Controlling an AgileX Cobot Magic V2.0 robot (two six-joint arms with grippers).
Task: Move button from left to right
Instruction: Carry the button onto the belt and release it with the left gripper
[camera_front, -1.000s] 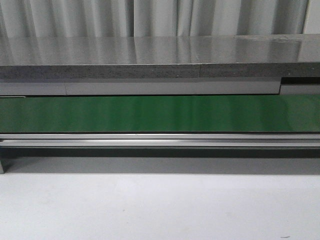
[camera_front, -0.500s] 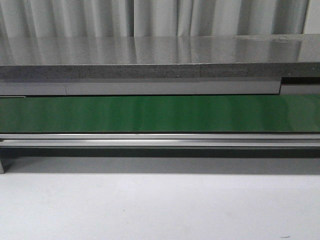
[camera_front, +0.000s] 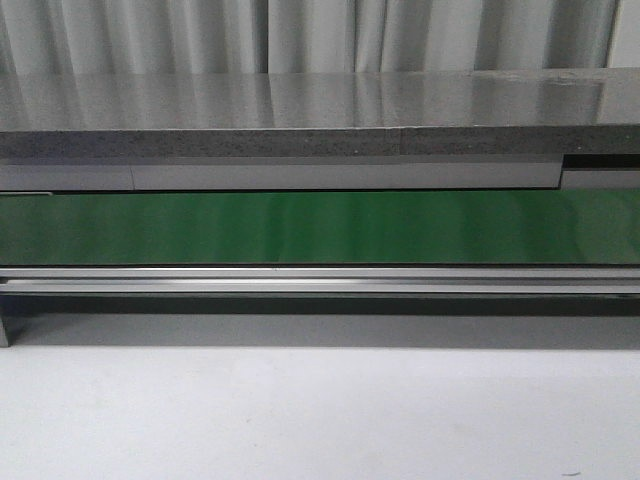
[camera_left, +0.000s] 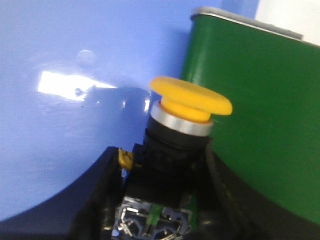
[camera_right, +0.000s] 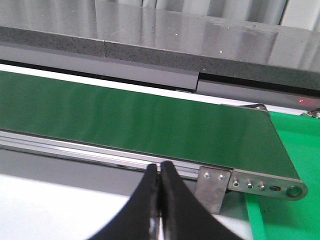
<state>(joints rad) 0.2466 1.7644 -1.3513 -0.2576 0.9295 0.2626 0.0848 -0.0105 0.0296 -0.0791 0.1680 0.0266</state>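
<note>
The button (camera_left: 182, 135), yellow cap up, sits in the middle of the left wrist view, its black body pinched between the left gripper (camera_left: 159, 200) fingers beside the green belt (camera_left: 250, 115). The right gripper (camera_right: 160, 200) is closed and empty. If the grip is loose, the button may tilt and fall.

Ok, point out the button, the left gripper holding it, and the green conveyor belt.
button (camera_left: 191, 96): left wrist view, on its yellow cap.
left gripper (camera_left: 157, 200): left wrist view, midway between its fingertips.
green conveyor belt (camera_front: 320, 228): front view, mid-surface.
</note>
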